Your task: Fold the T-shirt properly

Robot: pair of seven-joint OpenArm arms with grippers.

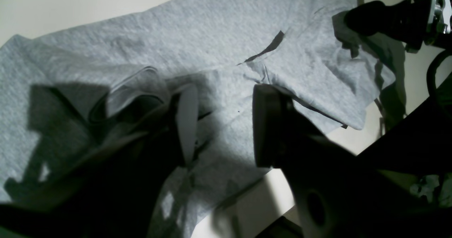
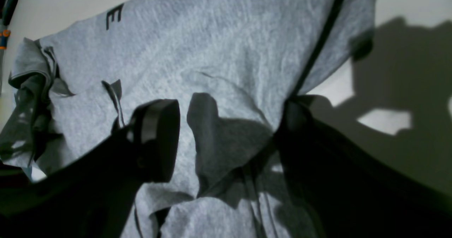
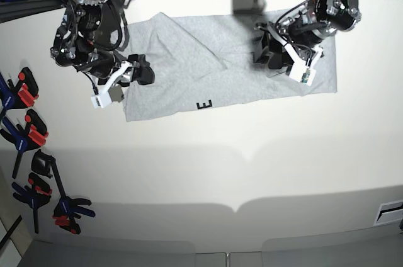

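Your shirt [image 3: 214, 65] lies spread at the far side of the table [image 3: 252, 172], long axis running left to right, one black letter showing at its near edge. Each arm sits at one end. The right gripper [image 3: 140, 70], at the scene's left edge of the cloth, stands wide open and holds nothing. The left gripper [image 3: 267, 53], over the scene's right part, is partly open; in its wrist view a fold seems caught against one finger [image 1: 187, 121], but you cannot tell if it grips. Clamps [image 3: 31, 153] lie well left, clear of the cloth.
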